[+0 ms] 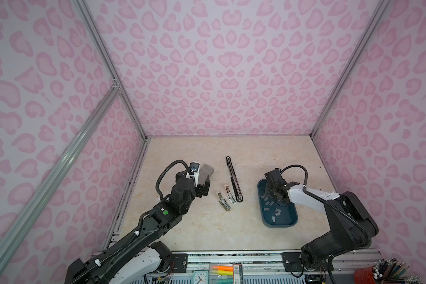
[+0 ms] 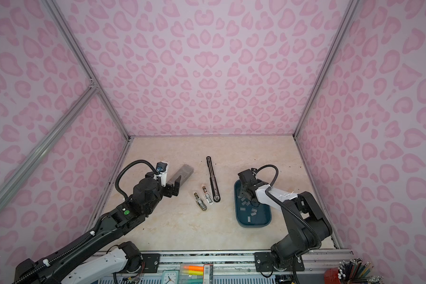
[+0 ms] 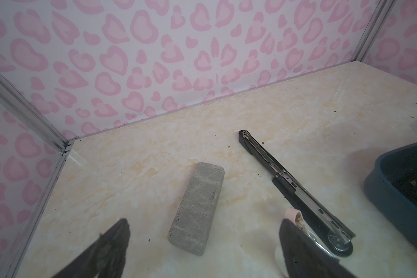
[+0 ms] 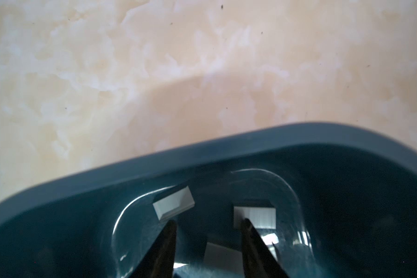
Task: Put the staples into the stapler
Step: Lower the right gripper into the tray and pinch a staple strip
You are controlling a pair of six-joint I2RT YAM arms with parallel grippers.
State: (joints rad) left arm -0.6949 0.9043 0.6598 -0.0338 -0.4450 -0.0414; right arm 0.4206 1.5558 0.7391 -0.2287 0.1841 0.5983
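Note:
The black stapler point(image 1: 233, 180) point(image 2: 213, 180) point(image 3: 296, 192) lies opened out flat at the table's middle, its metal channel facing up. Several silver-grey staples point(image 1: 268, 202) point(image 2: 246, 202) lie loose in a dark blue tray point(image 1: 280, 225) point(image 2: 253, 225) on the right. My right gripper point(image 1: 276, 194) point(image 4: 208, 221) reaches down into the tray's far end, open. One strip point(image 4: 222, 255) lies on the tray floor between its fingers, unclamped, and two more staples point(image 4: 173, 204) lie just beyond the tips. My left gripper point(image 1: 204, 188) point(image 2: 175, 188) point(image 3: 204, 221) hangs wide open, empty, left of the stapler.
A big grey speckled block point(image 1: 207, 171) point(image 3: 198, 207) lies under the left gripper. Two small staplers, one silver point(image 1: 223, 201) and one white-pink point(image 1: 229, 195), lie beside the black stapler's near end. Pink patterned walls enclose the table. A pencil pot point(image 1: 389, 273) stands off the front edge.

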